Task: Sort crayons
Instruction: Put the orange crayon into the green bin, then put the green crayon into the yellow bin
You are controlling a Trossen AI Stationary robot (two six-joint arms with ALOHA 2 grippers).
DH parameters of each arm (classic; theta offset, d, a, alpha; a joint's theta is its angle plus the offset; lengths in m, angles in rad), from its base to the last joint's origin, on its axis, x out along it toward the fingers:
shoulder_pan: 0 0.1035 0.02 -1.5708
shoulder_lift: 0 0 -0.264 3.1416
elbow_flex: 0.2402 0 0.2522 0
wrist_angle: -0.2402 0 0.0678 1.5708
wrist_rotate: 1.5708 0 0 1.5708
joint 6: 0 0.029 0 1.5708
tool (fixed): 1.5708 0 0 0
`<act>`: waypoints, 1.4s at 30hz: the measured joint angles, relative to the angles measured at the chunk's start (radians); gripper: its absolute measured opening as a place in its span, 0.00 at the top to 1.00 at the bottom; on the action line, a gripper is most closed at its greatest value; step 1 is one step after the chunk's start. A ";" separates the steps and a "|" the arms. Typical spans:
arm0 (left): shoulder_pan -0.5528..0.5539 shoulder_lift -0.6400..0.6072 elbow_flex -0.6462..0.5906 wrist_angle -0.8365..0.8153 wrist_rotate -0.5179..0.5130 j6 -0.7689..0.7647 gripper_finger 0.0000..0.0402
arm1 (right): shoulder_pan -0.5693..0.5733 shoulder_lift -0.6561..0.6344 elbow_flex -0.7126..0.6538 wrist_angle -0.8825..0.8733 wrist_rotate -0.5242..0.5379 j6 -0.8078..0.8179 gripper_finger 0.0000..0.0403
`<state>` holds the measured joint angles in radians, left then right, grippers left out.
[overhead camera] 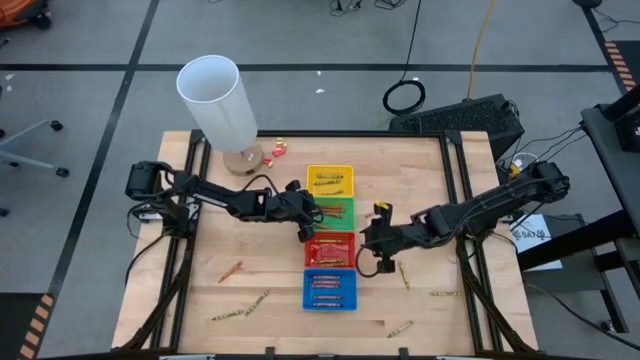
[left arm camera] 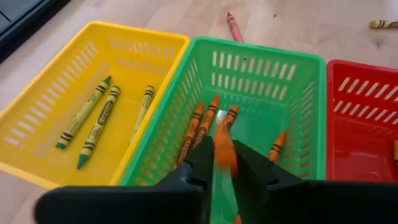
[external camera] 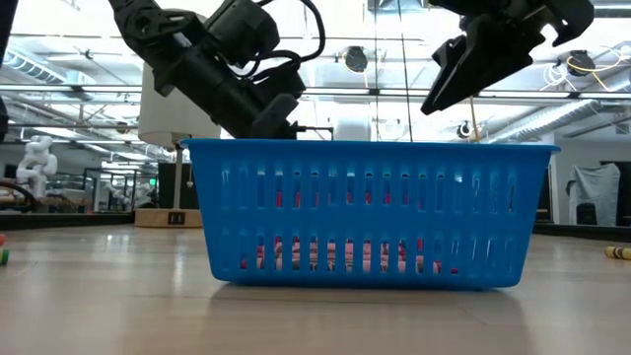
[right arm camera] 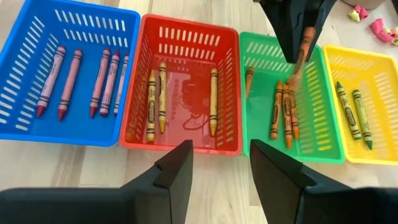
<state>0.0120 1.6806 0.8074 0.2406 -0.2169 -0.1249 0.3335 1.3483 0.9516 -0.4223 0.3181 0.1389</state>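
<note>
Views: wrist views show tray contents; the low view shows the blue tray point(external camera: 373, 212) wall, crayons through its slots, and both arms.
Left gripper point(left arm camera: 225, 163): over the green tray point(left arm camera: 311, 112), fingers narrow around an orange crayon point(left arm camera: 224, 146).
Right gripper point(right arm camera: 221, 163): fingers part open, holding nothing, above the surface point(overhead camera: 250, 250) near the red tray point(right arm camera: 186, 74).
Trays: blue holds reddish crayons point(right arm camera: 68, 81); red, olive-yellow ones; green, orange; yellow tray point(left arm camera: 74, 93), green ones.
Surface: loose crayons lie scattered.

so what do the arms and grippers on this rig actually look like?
Both arms are black, jointed and slender, with black cables looped along the links. The left gripper and right gripper each end in two dark, flat, wedge-shaped jaws with matte faces, as both wrist views show. A small yellow-orange mark sits near the right arm's wrist. No other markings can be made out.
</note>
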 joint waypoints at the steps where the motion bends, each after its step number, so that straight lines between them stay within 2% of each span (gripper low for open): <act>1: 0.000 0.000 0.000 0.001 0.000 0.000 0.84 | 0.003 0.000 -0.003 -0.001 0.003 0.005 0.64; 7: -0.003 -0.012 0.000 -0.009 0.000 -0.001 0.63 | 0.057 0.000 -0.005 -0.001 0.057 0.055 0.64; 12: -0.032 -0.120 0.013 -0.136 -0.001 -0.088 0.53 | 0.122 0.000 -0.005 0.003 0.135 0.106 0.64; 18: -0.143 -0.274 0.017 -0.254 -0.005 -0.186 0.52 | 0.197 0.000 -0.005 0.042 0.204 0.171 0.64; 21: -0.246 -0.309 0.017 -0.329 -0.065 -0.236 0.52 | 0.239 0.008 -0.005 0.070 0.209 0.186 0.64; 25: -0.393 -0.308 0.016 -0.397 -0.179 -0.349 0.52 | 0.297 0.037 -0.006 0.104 0.212 0.208 0.64; 31: -0.580 -0.259 0.016 -0.399 -0.341 -0.530 0.52 | 0.375 0.110 -0.006 0.186 0.229 0.211 0.64; 37: -0.679 -0.223 0.016 -0.405 -0.436 -0.608 0.52 | 0.433 0.184 -0.006 0.275 0.242 0.248 0.64; 42: -0.738 -0.192 0.016 -0.406 -0.427 -0.682 0.52 | 0.461 0.205 -0.006 0.364 0.255 0.268 0.64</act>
<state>-0.7258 1.4889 0.8230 -0.1650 -0.6440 -0.8068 0.7950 1.5533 0.9459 -0.0587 0.5734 0.4066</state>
